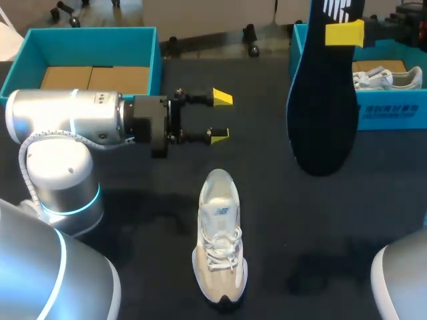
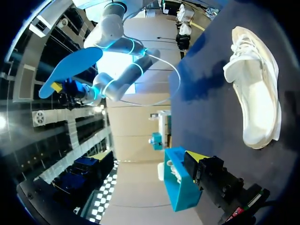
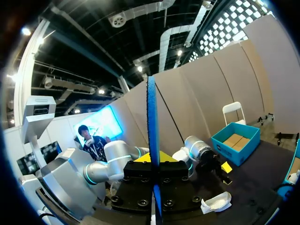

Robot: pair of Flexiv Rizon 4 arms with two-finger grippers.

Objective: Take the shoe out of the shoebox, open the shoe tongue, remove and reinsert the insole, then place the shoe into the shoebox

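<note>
Our right gripper point(image 1: 345, 33) is clamped on the dark insole point(image 1: 323, 100), which hangs in the air well apart from the shoe point(image 1: 219, 243). The insole's long axis runs 12 to 6 o'clock in the head view, and what looks like its broad forefoot end is lowest. The shoe lies on the table point(image 1: 280, 220) at about 8 o'clock from that low end. Its long axis also runs 12 to 6. We judge that the toe points to 6, towards us, with the opening at the 12 end. Our left gripper point(image 1: 220, 117) is the nearer tool, near the shoe's 12 o'clock end, with its fingers apart and empty. Reinsertion turns on carrying the insole's forefoot end over to that opening.
</note>
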